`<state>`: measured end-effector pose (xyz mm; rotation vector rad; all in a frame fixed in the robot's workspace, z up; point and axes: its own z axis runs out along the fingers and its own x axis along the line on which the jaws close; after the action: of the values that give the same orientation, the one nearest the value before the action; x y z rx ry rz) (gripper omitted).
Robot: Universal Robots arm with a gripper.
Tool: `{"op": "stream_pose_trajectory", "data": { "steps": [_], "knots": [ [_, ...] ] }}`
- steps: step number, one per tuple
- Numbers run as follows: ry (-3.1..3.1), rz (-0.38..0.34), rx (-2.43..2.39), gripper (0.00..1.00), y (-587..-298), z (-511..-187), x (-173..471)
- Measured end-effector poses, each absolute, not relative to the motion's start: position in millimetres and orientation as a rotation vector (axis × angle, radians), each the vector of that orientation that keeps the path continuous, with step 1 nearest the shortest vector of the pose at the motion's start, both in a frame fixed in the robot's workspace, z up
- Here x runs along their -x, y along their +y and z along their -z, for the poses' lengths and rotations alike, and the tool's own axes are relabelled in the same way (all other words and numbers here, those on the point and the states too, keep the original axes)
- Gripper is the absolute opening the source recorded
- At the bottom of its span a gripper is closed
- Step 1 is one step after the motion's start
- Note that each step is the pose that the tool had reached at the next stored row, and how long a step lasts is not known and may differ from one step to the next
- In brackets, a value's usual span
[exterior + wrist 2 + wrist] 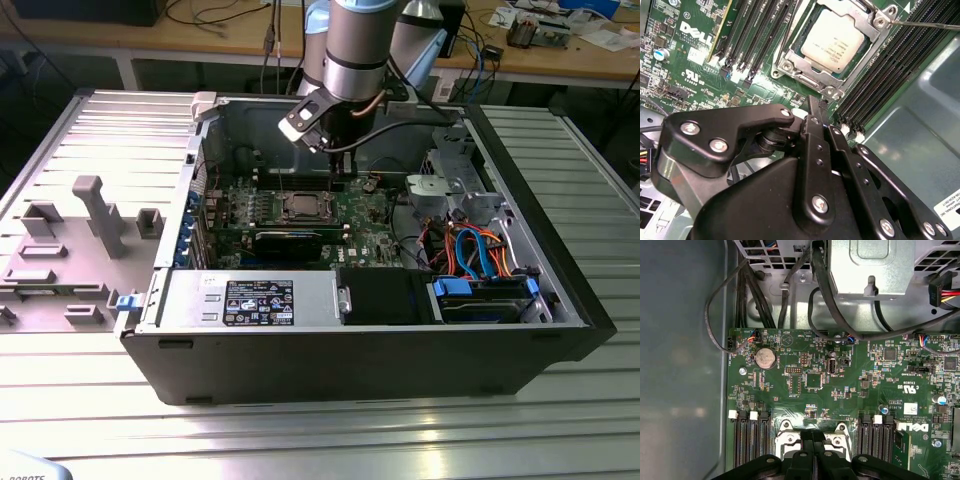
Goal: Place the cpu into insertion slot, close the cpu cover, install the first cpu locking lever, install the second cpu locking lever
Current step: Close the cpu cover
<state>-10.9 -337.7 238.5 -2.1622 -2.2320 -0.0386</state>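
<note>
The cpu [835, 42], a square chip with a dull silver top, sits in the insertion slot [300, 207] on the green board. The cpu cover [867, 22], a silver frame, lies down around its edges. A thin metal locking lever [927, 23] runs out from one corner of the frame. My gripper [813, 106] hovers beside the socket's edge, near the memory slots, with its black fingers [813, 442] pressed together and nothing between them. In the exterior view my gripper [340, 180] hangs just to the right of the socket, inside the open case.
Long black memory slots [765, 30] flank the socket on both sides. A black expansion card [288, 240] lies in front of it. Cables and a drive cage [470, 215] fill the case's right side. A grey fixture tray [70, 240] stands on the exterior view's left.
</note>
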Motion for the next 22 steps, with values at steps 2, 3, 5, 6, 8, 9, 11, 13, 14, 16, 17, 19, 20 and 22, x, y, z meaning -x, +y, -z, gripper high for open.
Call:
{"op": "stream_pose_trajectory", "data": {
  "steps": [2,3,5,6,8,9,11,13,14,16,17,19,20,22],
  "knots": [
    [-2.232,0.038,2.162,0.11,-338,-239,11],
    [-2.232,0.039,2.162,0.11,-338,-239,11],
    [-2.232,0.039,2.162,0.11,-338,-238,12],
    [-2.232,0.039,2.162,0.11,-338,-239,12],
    [-2.232,0.039,2.162,0.11,-338,-238,12],
    [-2.232,0.039,2.162,0.11,-338,-238,13],
    [-2.232,0.039,2.162,0.11,-338,-238,14],
    [-2.232,0.039,2.162,0.11,-338,-238,16],
    [-2.232,0.039,2.162,0.11,-338,-237,18],
    [-2.232,0.039,2.162,0.11,-338,-237,21],
    [-2.232,0.039,2.162,0.11,-338,-236,24],
    [-2.232,0.039,2.162,0.11,-338,-235,29],
    [-2.232,0.039,2.162,0.11,-338,-233,35],
    [-2.232,0.039,2.162,0.11,-338,-231,41]
  ]
}}
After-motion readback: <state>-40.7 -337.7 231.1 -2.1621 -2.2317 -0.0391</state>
